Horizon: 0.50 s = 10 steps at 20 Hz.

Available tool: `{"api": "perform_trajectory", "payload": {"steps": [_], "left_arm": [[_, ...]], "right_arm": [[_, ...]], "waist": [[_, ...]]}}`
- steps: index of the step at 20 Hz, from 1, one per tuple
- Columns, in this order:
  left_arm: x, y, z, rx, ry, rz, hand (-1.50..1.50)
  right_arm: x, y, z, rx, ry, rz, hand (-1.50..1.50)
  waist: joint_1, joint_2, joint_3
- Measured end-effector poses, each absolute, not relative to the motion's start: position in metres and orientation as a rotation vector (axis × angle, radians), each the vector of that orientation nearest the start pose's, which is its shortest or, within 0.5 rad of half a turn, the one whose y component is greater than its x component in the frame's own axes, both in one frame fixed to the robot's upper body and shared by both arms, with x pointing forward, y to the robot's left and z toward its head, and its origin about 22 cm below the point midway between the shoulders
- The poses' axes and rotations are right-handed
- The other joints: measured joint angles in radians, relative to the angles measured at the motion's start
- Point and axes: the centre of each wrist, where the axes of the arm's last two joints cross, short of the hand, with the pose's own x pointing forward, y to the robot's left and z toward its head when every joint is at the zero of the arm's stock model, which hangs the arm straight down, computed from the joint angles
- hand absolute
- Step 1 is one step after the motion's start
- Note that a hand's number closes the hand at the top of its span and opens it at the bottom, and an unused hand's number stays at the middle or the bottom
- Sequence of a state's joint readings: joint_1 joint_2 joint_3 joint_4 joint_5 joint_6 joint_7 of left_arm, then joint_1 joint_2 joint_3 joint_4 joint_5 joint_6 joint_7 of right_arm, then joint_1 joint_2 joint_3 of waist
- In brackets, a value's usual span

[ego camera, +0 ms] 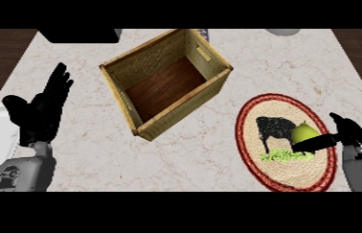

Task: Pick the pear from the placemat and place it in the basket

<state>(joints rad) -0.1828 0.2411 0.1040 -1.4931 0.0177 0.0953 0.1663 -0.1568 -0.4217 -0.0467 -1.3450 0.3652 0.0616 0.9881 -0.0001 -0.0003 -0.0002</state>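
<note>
The pear (pixel 304 131) sits on the round placemat (pixel 283 179) at near right, beside its black cow picture. The right hand (pixel 338 134), partly cut off by the edge, has fingers curled against the pear. The basket (pixel 212 86) stands far left of it. The left hand (pixel 42 107) rests spread at left. No writing is readable.

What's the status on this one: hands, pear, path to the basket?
Left hand open, resting at left edge. Right hand at the pear, fingers against it, grip unclear. Pear on placemat. Basket open-topped; nothing between.
</note>
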Motion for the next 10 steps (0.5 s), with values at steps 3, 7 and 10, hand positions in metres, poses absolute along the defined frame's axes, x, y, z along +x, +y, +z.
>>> {"api": "perform_trajectory", "payload": {"steps": [3, 7, 10], "left_arm": [[0.289, 0.285, 0.043, 0.288, -1.515, -0.023, 0.0], [0.284, 0.294, 0.044, 0.285, -1.51, -0.024, 0.0], [0.28, 0.292, 0.047, 0.286, -1.515, -0.027, 0.0]], "right_arm": [[0.282, -0.339, 0.031, -0.739, -0.459, 0.242, -1.5], [0.286, -0.339, 0.019, -0.732, -0.437, 0.254, -1.5], [0.289, -0.337, 0.01, -0.717, -0.423, 0.253, -1.5]], "waist": [[-0.001, 0.0, 0.0], [0.002, 0.0, 0.0], [0.002, -0.003, -0.005]]}}
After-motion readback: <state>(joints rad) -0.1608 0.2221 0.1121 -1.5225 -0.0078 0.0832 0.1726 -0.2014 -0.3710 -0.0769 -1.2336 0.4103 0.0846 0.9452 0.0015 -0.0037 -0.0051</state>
